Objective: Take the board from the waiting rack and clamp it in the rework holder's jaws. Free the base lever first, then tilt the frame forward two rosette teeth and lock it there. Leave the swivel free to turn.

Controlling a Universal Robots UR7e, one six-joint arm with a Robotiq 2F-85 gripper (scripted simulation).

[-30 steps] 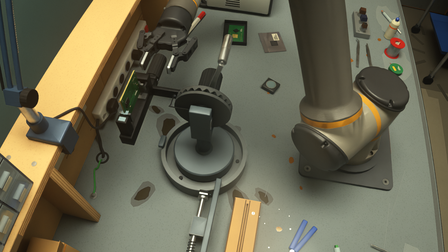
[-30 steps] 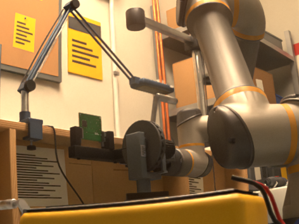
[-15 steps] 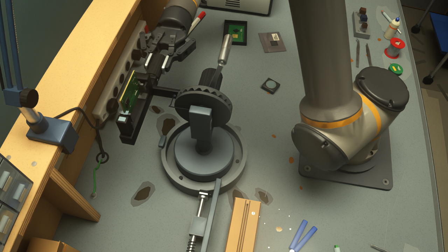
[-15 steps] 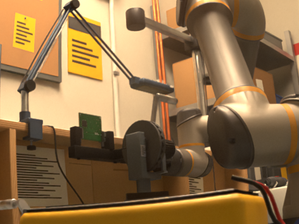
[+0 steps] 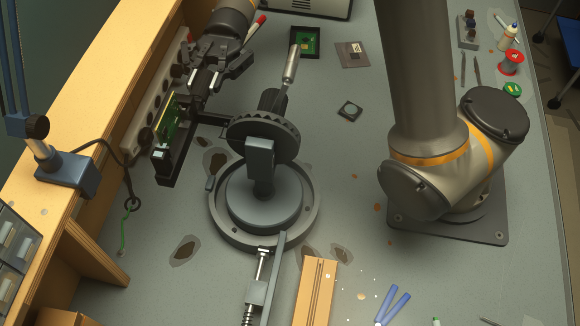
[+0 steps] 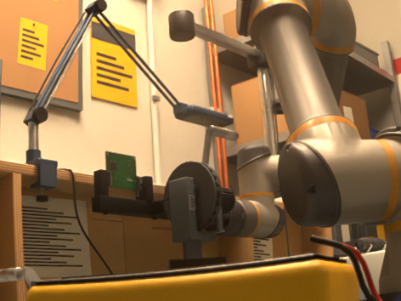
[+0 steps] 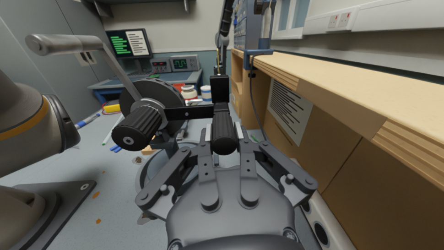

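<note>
From the wrist camera the green board shows only as a thin edge above the holder's near jaw block. Seen from the side, the board (image 5: 167, 118) (image 6: 121, 170) stands on edge between the holder's black jaws (image 5: 172, 140). I have my gripper (image 5: 201, 80) (image 7: 223, 136) closed around the black ribbed jaw knob (image 7: 222, 132) at the end of the frame. The frame's arm joins the toothed rosette disc (image 5: 263, 131) (image 6: 199, 191). A second ribbed knob (image 7: 136, 128) sits on the rosette's axle. The steel lock lever (image 5: 290, 67) (image 7: 74, 46) rises from it. The long base lever (image 5: 272, 279) lies by the round base (image 5: 263, 198).
The robot's own base and arm (image 5: 446, 162) stand right of the holder. The wooden shelf (image 5: 81, 101) and a socket strip (image 5: 152, 95) run close along the left. A wooden rack (image 5: 315, 290), tweezers (image 5: 470, 71) and small parts lie on the bench.
</note>
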